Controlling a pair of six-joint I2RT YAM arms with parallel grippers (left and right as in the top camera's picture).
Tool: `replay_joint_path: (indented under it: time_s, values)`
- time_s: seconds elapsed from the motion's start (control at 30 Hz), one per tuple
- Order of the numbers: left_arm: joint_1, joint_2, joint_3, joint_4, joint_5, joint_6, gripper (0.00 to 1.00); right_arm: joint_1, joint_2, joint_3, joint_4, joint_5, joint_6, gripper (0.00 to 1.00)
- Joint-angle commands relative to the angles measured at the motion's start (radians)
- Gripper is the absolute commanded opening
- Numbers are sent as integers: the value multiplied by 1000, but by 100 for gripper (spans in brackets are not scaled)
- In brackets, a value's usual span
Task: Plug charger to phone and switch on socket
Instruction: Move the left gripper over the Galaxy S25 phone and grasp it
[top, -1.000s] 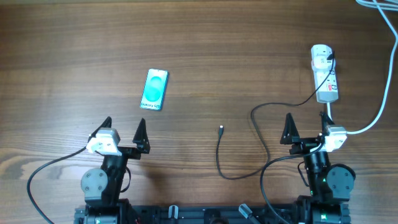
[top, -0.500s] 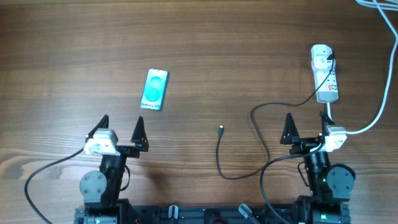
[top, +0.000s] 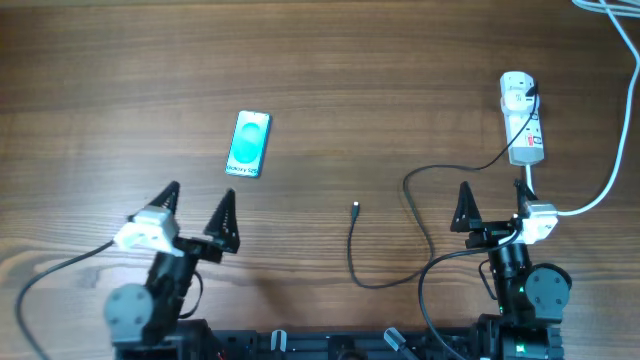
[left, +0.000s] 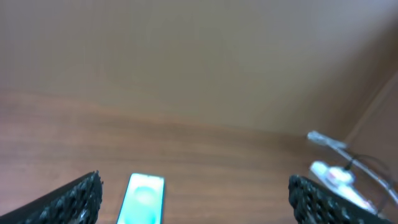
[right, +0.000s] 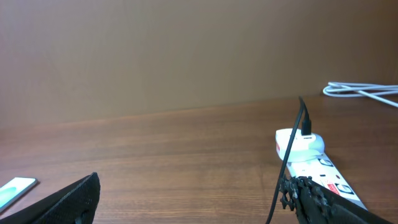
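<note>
Both the left pincer (top: 199, 194) and the right pincer (top: 491, 197) are spread and empty, so the right should pinch the charger (top: 350, 245) just behind its plug tip.

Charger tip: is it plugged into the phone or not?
Not plugged. The charger tip lies on the table, clearly apart from the phone.

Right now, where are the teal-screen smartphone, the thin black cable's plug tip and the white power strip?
Teal-screen smartphone (top: 249, 143): overhead view, screen centre.
Thin black cable's plug tip (top: 356, 207): overhead view, free end.
White power strip (top: 526, 145): overhead view, lower body.
</note>
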Motion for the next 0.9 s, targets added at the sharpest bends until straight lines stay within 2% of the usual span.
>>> replay_joint_path:
  time_s: [0.0,0.13,0.33,0.53,0.63,0.87]
  values:
    - [7,156,291,-137,26,-20,100,-3,-11,-1,2,-13,13,100]
    - [7,426,650,-422,42,47,100,-3,-11,-1,2,-13,13,100]
    - [7,938,1323,-990,40,190,100,-3,-11,-1,2,-13,13,100]
    - [6,1416,1926,-1456,36,192,100,-3,-11,-1,2,-13,13,100]
    - [6,1551,2029,-1499,34,184,100,-3,-11,-1,2,-13,13,100]
    - [6,1771,2030,-1407,25,185,100,-3,-11,-1,2,-13,13,100]
